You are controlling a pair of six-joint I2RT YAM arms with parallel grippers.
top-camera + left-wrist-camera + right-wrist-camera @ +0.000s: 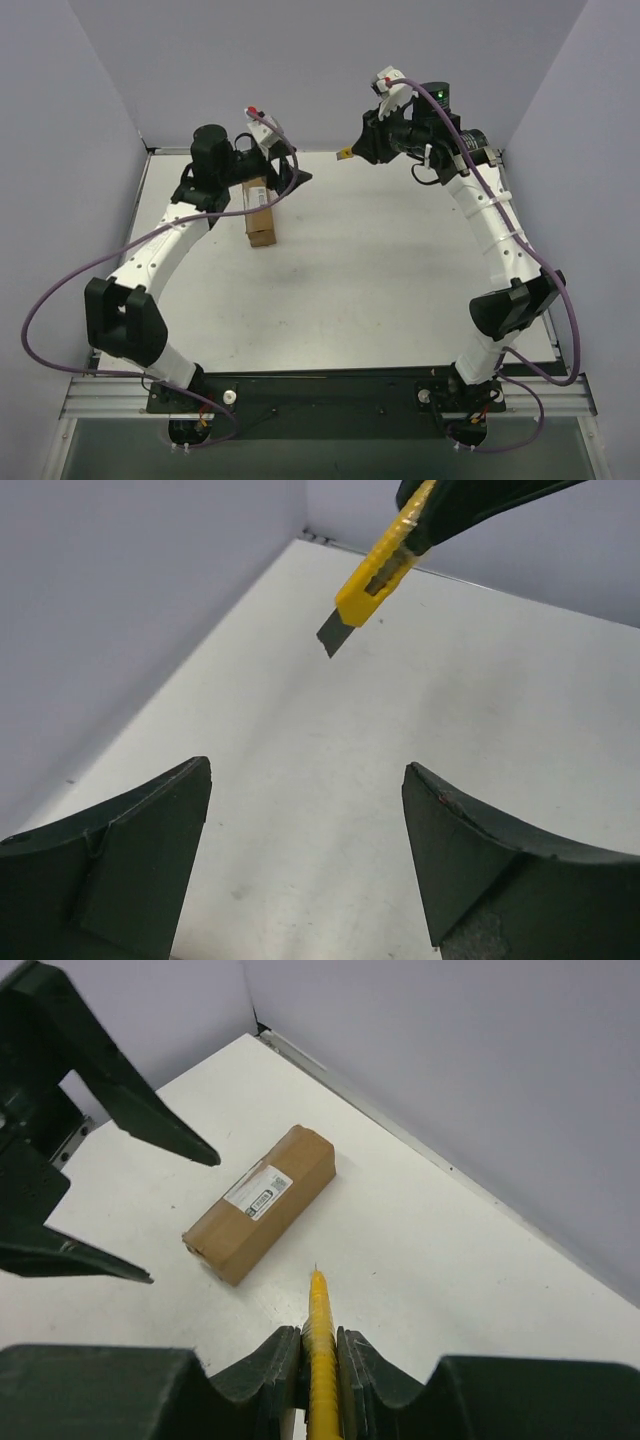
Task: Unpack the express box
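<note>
On the white tabletop (400,280), starting from the arm bases at 6 o'clock and going outward, the first thing met is the express box (262,222). It is a small, elongated brown cardboard carton lying flat at about 11 o'clock from the table's centre, with its white shipping label facing up and its flaps apparently closed. Just beyond and above it hangs the left gripper (285,168), fingers splayed wide and holding nothing. Farther off, toward 1 o'clock near the back wall, the right gripper (360,148) is clenched on a yellow-and-black utility knife (343,154), with its tip turned toward the box. The box looks light and stiff, with a dry matte skin that should not slip, though its thin walls would likely buckle under a hard squeeze. A sensible hold is across the narrow width near one end, pressing it down so the top seam stays free for the blade. The overhead view hides part of the box under the left arm and shows the knife as a mere yellow speck. The right wrist view shows the whole carton, label included, with the left fingers spread beside it. The left wrist view misses the box entirely but gives the clearest view of the grey blade extended from the knife.
</note>
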